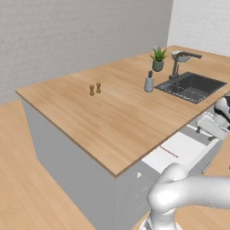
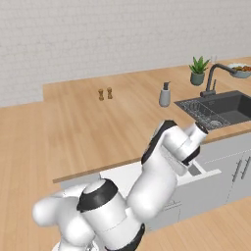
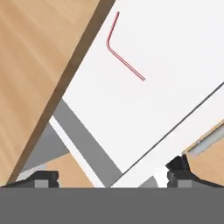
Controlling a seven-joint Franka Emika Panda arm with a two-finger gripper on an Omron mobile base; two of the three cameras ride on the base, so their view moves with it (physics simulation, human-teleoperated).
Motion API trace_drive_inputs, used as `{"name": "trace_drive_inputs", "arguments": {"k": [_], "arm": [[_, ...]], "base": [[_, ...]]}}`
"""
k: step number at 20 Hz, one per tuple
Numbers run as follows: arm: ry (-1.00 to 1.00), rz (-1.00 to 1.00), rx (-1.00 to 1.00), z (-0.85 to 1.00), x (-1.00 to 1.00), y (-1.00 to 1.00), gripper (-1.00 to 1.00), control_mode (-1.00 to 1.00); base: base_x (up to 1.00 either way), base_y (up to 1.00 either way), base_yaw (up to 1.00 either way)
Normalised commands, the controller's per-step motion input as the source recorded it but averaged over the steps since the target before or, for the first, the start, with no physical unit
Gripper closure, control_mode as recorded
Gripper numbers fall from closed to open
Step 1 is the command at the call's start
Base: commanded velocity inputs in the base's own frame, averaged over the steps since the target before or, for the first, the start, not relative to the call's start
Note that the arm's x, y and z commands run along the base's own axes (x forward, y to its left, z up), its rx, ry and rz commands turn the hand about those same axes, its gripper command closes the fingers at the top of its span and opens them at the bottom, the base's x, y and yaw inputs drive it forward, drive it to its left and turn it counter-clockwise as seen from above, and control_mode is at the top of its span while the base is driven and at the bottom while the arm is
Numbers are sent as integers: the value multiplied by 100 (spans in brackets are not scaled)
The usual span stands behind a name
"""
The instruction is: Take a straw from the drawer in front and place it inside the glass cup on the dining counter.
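The drawer (image 1: 188, 143) stands pulled out under the dining counter (image 1: 112, 112), its white floor bare except for the straw. The straw (image 3: 124, 56) is thin and red with a bend near one end, and it lies flat near the counter side (image 1: 169, 152). My gripper (image 3: 111, 177) hangs open above the drawer, off to one side of the straw and well clear of it, with nothing between its dark fingertips (image 3: 178, 170). From the left base view the gripper (image 1: 210, 127) sits over the drawer's right end. The glass cup is out of view.
On the wooden top stand two small shakers (image 1: 95, 89), a soap bottle (image 1: 149, 82), a potted plant (image 1: 157, 59), a bowl (image 2: 240, 70) and a dark sink (image 1: 193, 86) with a tap. My arm (image 2: 162, 171) covers most of the drawer in the right base view.
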Motion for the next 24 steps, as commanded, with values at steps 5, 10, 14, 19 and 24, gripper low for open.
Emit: {"name": "trace_drive_inputs", "arguments": {"k": [5, 10, 14, 19, 24], "arm": [[19, 16, -12, -46, 37, 9, -100, -100], [6, 17, -7, -58, 11, 2, -100, -100], [0, 11, -8, -59, 3, 0, -100, -100], [0, 8, -4, -61, 3, 0, -100, -100], [0, 9, 0, -69, -2, 0, -100, -100]], "base": [[0, 0, 0], [0, 0, 0], [0, 0, 0], [0, 0, 0], [0, 0, 0]]}}
